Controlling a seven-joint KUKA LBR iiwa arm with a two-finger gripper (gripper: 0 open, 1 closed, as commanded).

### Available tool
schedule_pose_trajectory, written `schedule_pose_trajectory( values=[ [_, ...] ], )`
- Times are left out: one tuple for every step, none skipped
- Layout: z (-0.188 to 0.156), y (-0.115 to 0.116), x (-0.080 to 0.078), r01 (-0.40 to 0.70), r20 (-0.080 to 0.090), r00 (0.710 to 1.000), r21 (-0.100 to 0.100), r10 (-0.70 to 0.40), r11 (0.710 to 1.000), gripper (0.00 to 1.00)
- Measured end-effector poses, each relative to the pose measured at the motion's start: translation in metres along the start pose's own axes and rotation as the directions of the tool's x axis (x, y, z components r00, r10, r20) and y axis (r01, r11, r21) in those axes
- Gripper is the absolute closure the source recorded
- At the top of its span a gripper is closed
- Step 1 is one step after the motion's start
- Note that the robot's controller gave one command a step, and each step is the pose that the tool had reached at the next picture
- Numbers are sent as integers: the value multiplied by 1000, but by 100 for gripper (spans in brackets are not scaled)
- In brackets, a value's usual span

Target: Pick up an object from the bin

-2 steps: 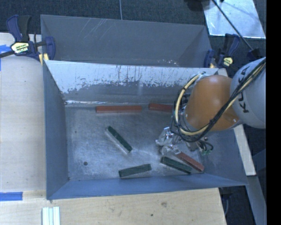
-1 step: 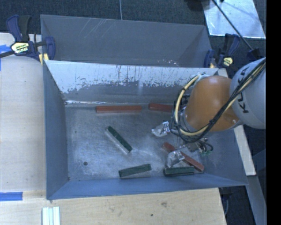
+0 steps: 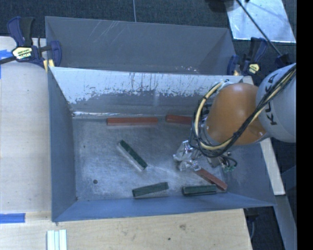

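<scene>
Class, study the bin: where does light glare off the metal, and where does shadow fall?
Camera view: a pale band of glare runs along the far wall, brightest along its upper part; the slanted dark green bar mid-floor casts hardly any shadow, so the light seems diffuse; small glints show on the gripper.

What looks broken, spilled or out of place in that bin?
Nothing broken or spilled: green bars and reddish bars lie scattered flat at odd angles; the bin's back wall shows dark scratched streaks, likely wear.
</scene>
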State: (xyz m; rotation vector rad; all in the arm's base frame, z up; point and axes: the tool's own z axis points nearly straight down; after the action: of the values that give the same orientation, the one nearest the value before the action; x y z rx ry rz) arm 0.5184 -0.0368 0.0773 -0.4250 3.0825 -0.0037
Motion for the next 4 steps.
schedule_pose_trajectory(
  values=[
    [2, 0, 2, 0, -9, 1000, -2, 0, 1000, 0],
    [0, 0, 0, -1, -1, 1000, 0, 1, 1000, 100],
    [2, 0, 3, -1, -9, 1000, -1, 1, 1000, 0],
    [0, 0, 0, -1, -1, 1000, 0, 1, 1000, 100]
  ],
)
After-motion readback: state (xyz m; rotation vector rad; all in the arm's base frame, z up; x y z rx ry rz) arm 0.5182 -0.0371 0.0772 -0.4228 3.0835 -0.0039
